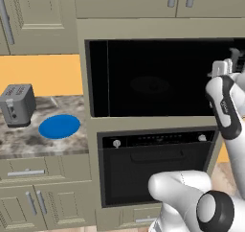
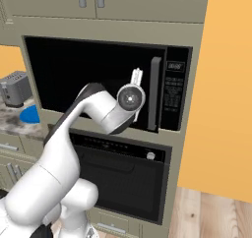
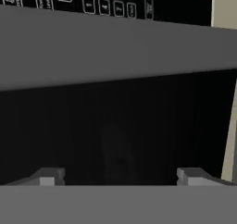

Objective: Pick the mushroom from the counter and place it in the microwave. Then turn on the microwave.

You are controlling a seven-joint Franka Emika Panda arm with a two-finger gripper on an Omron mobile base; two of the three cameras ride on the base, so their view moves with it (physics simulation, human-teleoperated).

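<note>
Facing the microwave (image 2: 106, 82): gripper (image 2: 136, 77), jaws spread wide, nothing between them. In the hand view the grey bar handle (image 3: 115, 47) lies as a broad band across the frame, just ahead of both fingertips (image 3: 48, 177), its long axis crosswise to the hand; keypad (image 3: 78, 1) beyond it. In the right base view the handle stands vertical, just to the right of the gripper, the door apparently closed. Mushroom: cannot be made out; its place is unknown. Counter (image 1: 28, 140), well to the left, carries a toaster (image 1: 17, 104) and a blue plate (image 1: 59, 126). Judgement: the handle is the nearest target, so opening the door looks like the step in hand.
</note>
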